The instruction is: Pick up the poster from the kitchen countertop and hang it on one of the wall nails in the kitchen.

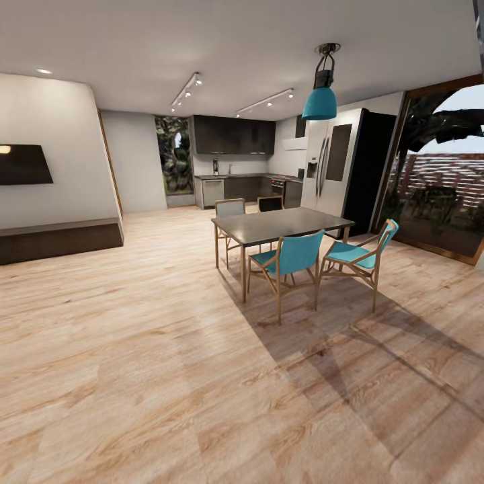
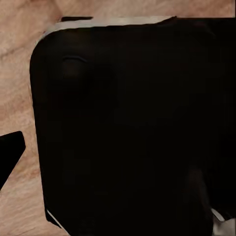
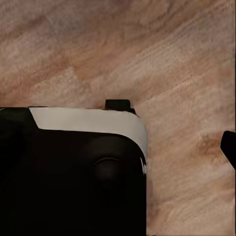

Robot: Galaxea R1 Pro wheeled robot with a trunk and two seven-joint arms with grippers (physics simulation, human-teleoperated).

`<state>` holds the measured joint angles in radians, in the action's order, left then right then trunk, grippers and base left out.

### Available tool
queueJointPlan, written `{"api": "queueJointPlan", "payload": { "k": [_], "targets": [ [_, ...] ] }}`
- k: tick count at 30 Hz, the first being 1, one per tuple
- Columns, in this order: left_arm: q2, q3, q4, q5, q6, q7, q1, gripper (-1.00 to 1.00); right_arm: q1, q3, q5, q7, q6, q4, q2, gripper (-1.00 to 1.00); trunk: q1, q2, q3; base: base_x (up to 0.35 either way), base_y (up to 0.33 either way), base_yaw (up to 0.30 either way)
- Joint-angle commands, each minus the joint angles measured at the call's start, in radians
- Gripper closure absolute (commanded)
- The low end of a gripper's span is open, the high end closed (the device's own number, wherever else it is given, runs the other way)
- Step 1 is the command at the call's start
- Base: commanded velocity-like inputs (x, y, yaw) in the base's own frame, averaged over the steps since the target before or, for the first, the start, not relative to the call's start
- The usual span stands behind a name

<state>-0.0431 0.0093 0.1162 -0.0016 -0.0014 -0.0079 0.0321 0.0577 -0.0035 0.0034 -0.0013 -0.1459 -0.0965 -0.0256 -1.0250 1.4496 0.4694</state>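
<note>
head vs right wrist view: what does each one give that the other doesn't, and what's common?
Head view alone: the dining table with teal chairs, a teal pendant lamp, the fridge, and the kitchen countertop far across the room.

Right wrist view alone: a close dark rounded body with a pale band, which looks like part of the robot.

Shared: the wooden floor.

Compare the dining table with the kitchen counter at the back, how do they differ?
The dining table stands free on slim wooden legs mid-room, ringed by chairs; the kitchen counter runs along the far wall atop dark cabinets. The table looks near and large in the head view, the counter far and small. Both have flat, dark grey tops.
</note>
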Motion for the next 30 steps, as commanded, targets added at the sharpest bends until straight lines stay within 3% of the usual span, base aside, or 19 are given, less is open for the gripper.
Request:
{"api": "queueJointPlan", "payload": {
  "k": [1, 8, 13, 14, 18, 24, 30],
  "targets": [
    [0.003, 0.001, 0.314, 0.000, 0.000, -0.001, 0.000, -1.00, 0.002, 0.000, 0.000, 0.000, -0.009, -0.286, -0.004, -1.00, 0.000, 0.000, 0.001, 0.000, 0.000, 0.000],
    [0.042, 0.000, 0.556, -0.002, -0.001, -0.001, 0.002, -1.00, 0.004, -0.001, -0.002, -0.001, -0.019, -0.469, -0.022, -1.00, 0.000, 0.000, 0.001, 0.000, 0.000, 0.000],
    [0.048, 0.001, 0.580, -0.003, -0.004, -0.002, 0.002, -1.00, 0.004, 0.000, -0.002, -0.001, -0.020, -0.482, -0.023, -1.00, 0.000, 0.000, 0.001, 0.000, 0.000, 0.000],
    [0.056, 0.008, 0.577, -0.002, -0.056, -0.002, 0.002, -1.00, 0.002, 0.002, -0.004, -0.001, -0.018, -0.474, -0.023, -1.00, 0.000, 0.000, 0.001, 0.000, 0.000, 0.000],
    [0.065, 0.010, 0.567, 0.000, -0.086, -0.001, 0.002, -1.00, 0.001, -0.002, -0.007, 0.000, -0.017, -0.460, -0.024, -1.00, 0.000, 0.000, 0.001, 0.000, 0.000, 0.082],
    [0.066, 0.011, 0.560, 0.001, -0.090, -0.001, 0.002, -1.00, 0.000, -0.002, -0.007, 0.000, -0.018, -0.459, -0.025, -1.00, 0.000, 0.000, 0.001, 0.037, 0.000, 0.263],
    [0.066, 0.012, 0.555, 0.002, -0.090, 0.000, 0.002, -1.00, -0.001, -0.003, -0.004, 0.000, -0.017, -0.457, -0.026, -1.00, 0.000, 0.000, 0.001, 0.248, 0.000, 0.146]
  ]
}}
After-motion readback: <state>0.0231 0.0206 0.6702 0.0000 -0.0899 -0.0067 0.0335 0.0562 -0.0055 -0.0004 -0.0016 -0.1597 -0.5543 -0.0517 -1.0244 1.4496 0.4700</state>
